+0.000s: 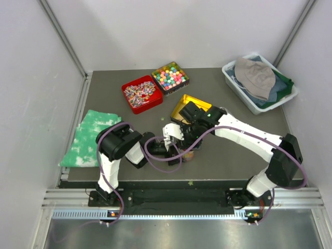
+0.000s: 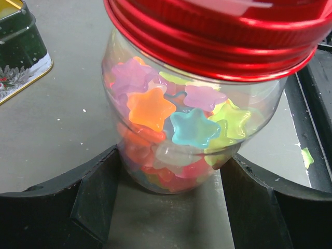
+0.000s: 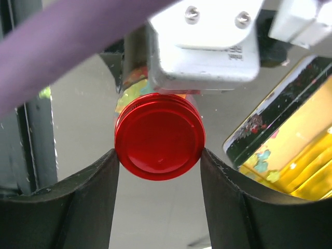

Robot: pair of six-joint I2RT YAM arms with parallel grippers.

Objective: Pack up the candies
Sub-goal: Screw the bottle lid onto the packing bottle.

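**Left gripper (image 2: 171,158) holds jar (image 2: 259,106), right gripper (image 3: 159,154) on lid (image 3: 158,136)**

Candies (image 2: 150,109) are inside the clear jar: glossy jelly stars in orange, blue, purple, pink and yellow-green, packed up to just under the lid. Red screw lid is on the jar. Left gripper's black fingers (image 2: 98,181) press the jar's lower wall from both sides, so it is gripping the jar. Right gripper comes from above; its fingers (image 3: 93,192) touch the lid's rim on both sides, closed onto the lid. Can't tell whether the jar's base rests on the table (image 1: 233,155) or is lifted.

Jar is at the front middle of the table, between the two arms. An open tin (image 1: 189,102) with a yellow inside and dark printed sides lies just behind it, close but apart. A few star shapes show on the tin's yellow floor in the right wrist view; loose candies or print, can't tell.

Further back:
- a red tray (image 1: 129,101) of striped wrapped sweets
- touching its right corner, a dark tray (image 1: 182,70) of pastel balls

A green cloth (image 1: 91,137) lies flat at the left edge. A white bin (image 1: 231,72) with a hat and folded clothes sits at the back right corner.
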